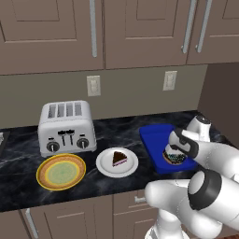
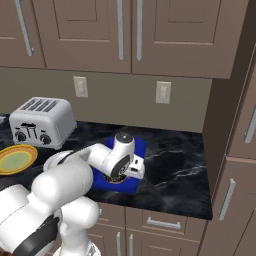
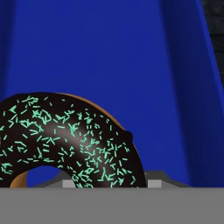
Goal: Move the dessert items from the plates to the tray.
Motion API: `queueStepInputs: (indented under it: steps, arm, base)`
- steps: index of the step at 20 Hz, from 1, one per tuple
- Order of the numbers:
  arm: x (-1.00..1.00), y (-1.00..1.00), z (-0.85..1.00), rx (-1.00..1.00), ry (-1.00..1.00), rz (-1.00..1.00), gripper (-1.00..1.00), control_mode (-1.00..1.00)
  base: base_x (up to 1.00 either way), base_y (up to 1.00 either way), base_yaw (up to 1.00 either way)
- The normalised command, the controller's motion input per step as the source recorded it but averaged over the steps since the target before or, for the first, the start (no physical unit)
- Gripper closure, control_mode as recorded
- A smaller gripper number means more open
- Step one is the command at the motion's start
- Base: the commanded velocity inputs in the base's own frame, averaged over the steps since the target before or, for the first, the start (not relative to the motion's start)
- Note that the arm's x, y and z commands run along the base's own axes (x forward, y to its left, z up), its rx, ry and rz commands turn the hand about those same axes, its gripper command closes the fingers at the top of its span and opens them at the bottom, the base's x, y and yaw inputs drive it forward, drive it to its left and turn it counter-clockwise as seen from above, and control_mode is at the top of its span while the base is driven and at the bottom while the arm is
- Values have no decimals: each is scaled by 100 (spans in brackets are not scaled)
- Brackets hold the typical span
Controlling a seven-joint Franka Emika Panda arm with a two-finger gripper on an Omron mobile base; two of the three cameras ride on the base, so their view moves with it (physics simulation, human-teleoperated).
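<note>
Clamping the donut (image 1: 175, 157), the gripper (image 1: 176, 154) holds it low over the blue tray (image 1: 156, 139); left of the tray, the cake wedge (image 1: 119, 158) sits on the white plate (image 1: 105, 166).

Lighting: even, soft and diffuse in both base views; no single source evident. Shadows: faint, a soft dark patch under the toaster (image 1: 66, 127) and beneath the wall cupboards (image 1: 116, 32) at the top of the frame. Glare: none strong; pale marbled sheen on the dark worktop (image 1: 18, 154), a small highlight on the donut (image 3: 65, 131) frosting in the hand view. Sharpness: rendered, slightly soft, coarse edges; sprinkles crisp. Distortion: none noticeable at the edges. Tray (image 3: 109, 52): saturated flat blue, darker at upper left.
</note>
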Motion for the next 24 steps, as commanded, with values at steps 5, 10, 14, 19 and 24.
queueStepInputs:
  steps: [5, 10, 14, 19, 24]
  arm:
    - [0, 0, -6, 0, -1, -1, 100, -100]
    - [0, 0, 0, 0, -1, 0, -100, -100]
    - [0, 0, 0, 0, 0, 0, -100, -100]
    - [0, 0, 5, 0, 0, 0, -100, -100]
    - [-1, 0, 46, 0, 0, -2, -100, -100]
  base:
    - [0, 0, 0]
    - [0, 0, 0]
    - [0, 0, 0]
    - [0, 0, 0]
    - [0, 0, 0]
